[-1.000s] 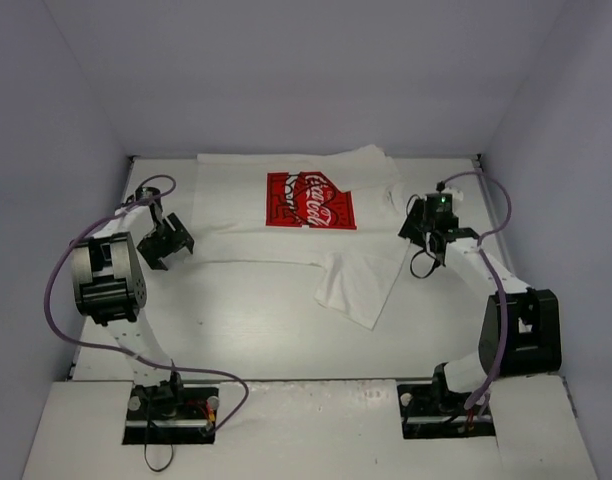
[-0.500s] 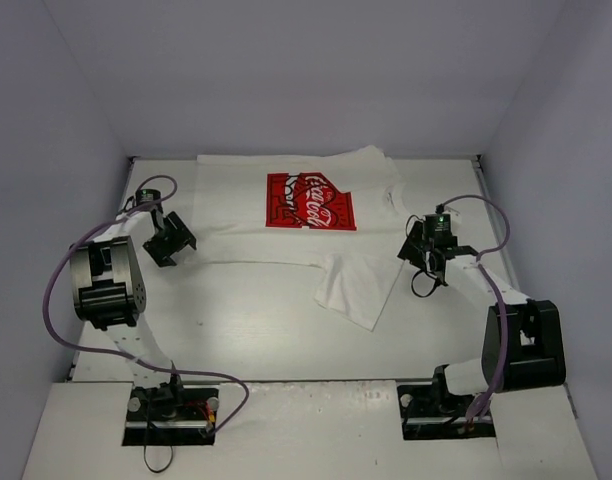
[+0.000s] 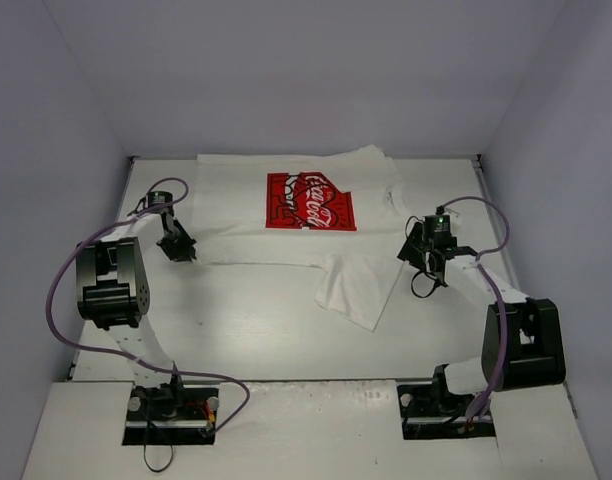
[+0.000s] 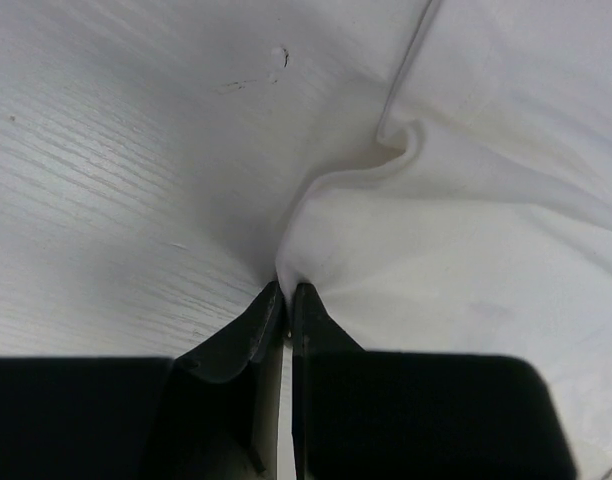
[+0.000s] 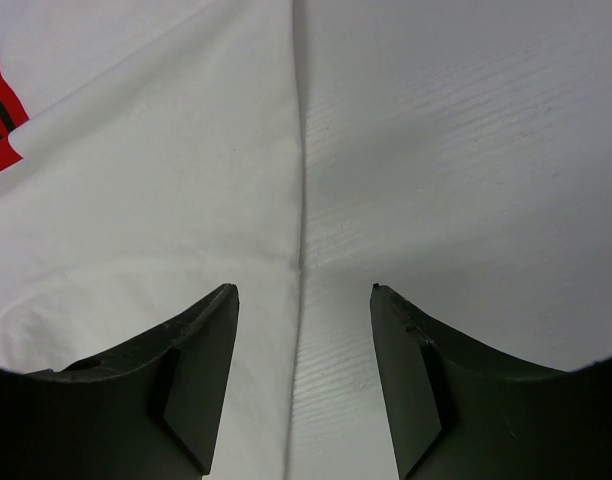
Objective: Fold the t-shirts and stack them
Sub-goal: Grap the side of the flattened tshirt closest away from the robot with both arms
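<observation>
My overhead view is softly, evenly lit; the white table (image 3: 246, 320) is bright without glare, and my arms (image 3: 106, 290) cast only faint shadows. My wrist views show wood grain sharply, while my near fingers (image 4: 236, 345) look dark and featureless.

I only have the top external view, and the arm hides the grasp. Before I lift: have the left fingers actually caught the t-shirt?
Observer: Yes. In the left wrist view the left fingers are shut on a pinched ridge of cloth at the edge of the t-shirt.
Operator: And the right side, is it gripping anything?
Observer: No. The right fingers are open and hold nothing. They straddle the shirt's edge, one over cloth and the other over bare table.
</observation>
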